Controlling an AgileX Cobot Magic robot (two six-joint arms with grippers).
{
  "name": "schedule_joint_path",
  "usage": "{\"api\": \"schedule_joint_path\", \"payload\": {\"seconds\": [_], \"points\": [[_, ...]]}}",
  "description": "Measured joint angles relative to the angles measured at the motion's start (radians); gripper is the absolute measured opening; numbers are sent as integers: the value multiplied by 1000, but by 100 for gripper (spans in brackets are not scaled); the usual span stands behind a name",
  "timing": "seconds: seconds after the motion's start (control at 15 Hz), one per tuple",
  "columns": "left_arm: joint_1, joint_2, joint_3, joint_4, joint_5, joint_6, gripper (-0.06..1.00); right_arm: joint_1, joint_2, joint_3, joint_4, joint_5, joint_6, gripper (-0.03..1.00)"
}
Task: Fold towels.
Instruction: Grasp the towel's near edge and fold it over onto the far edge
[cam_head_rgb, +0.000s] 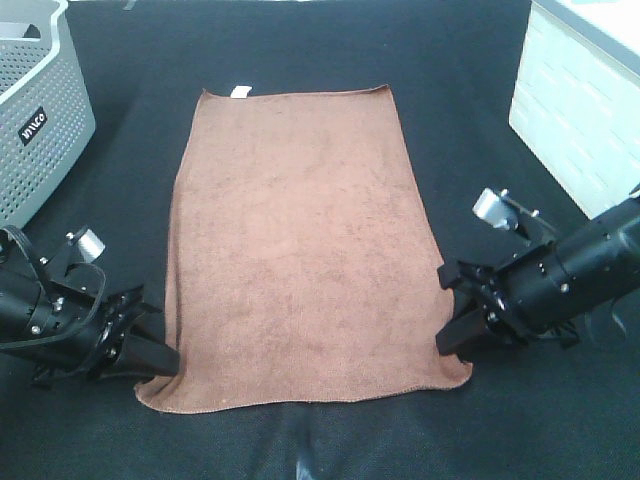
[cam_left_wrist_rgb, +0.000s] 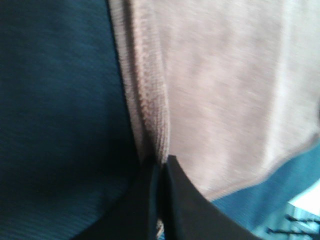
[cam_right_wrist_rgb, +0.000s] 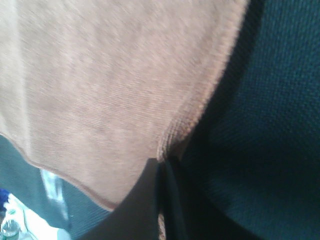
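Towel (cam_head_rgb: 300, 250) lies flat mid bench (cam_head_rgb: 470, 140), tag end at the far side. Left gripper (cam_head_rgb: 160, 357) and right gripper (cam_head_rgb: 452, 335) are each clenched on a long edge by the near corners, probably so that end lifts evenly for the fold.

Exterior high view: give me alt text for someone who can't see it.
A reddish-brown towel lies flat on a black table, the left gripper and the right gripper each shut on a long edge near its front corners. A grey perforated basket stands at the far left, a white bin at the far right.
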Motion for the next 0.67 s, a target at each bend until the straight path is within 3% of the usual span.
{"api": "schedule_joint_path", "payload": {"seconds": [0.2,0.33,0.53,0.67], "points": [[63,-65,1,82,33,-48,0,0,-70,1,-100,29,109,0],[91,-133,2,193,39,-120,0,0,-94,2,-139,61,151,0],[92,-223,55,335,51,-221,0,0,-118,81,-142,86,165,0],[92,-278,137,350,53,-224,0,0,-124,160,-131,91,149,0]]}}
